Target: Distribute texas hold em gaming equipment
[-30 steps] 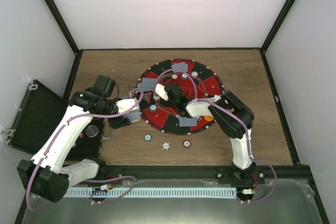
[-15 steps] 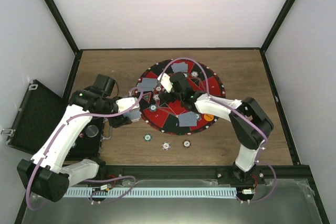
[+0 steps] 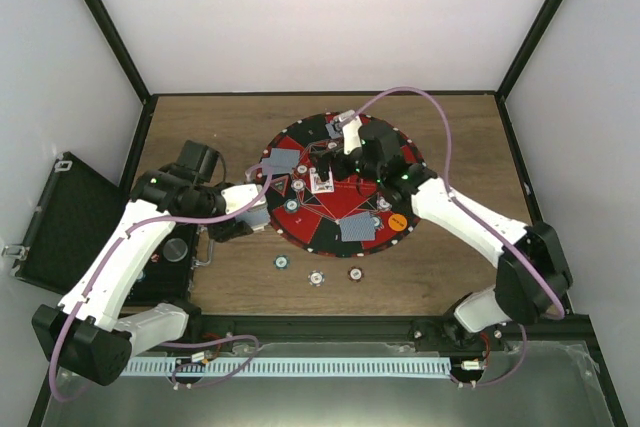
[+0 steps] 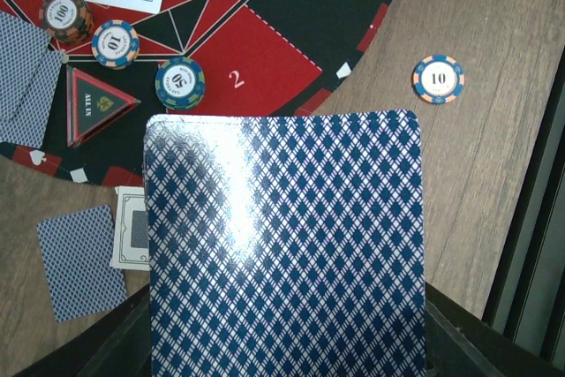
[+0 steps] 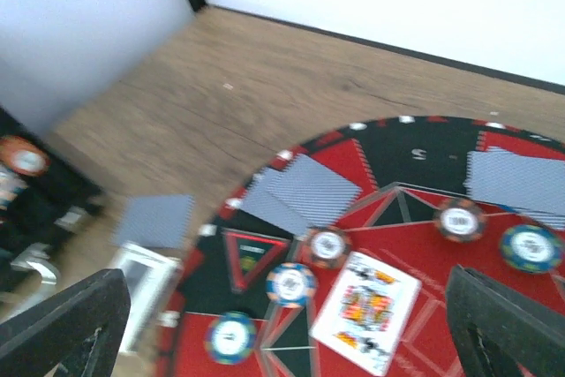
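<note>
The round red-and-black poker mat [image 3: 395,162] lies mid-table with face-down cards [image 3: 283,160], chips [image 3: 292,206] and an orange marker disc [image 3: 397,219] on it. A face-up king [image 3: 322,182] lies near the mat's middle. My right gripper [image 3: 338,142] hovers over the mat, open and empty [image 5: 282,333], with the king [image 5: 366,311] below it. My left gripper [image 3: 250,215] stays at the mat's left edge, shut on a blue-backed stack of cards [image 4: 282,245] that hides its jaws. Chips [image 4: 180,82] lie just beyond the stack.
Three chips [image 3: 316,277] lie on the wood in front of the mat. A card box [image 4: 132,227] and a loose face-down card [image 4: 79,262] lie left of the mat. An open black case [image 3: 60,227] is at the far left. An all-in triangle [image 4: 97,103] sits on the mat.
My right gripper opened, leaving the king face up on the mat, and the arm swung toward the far side of the mat. The left arm held still.
</note>
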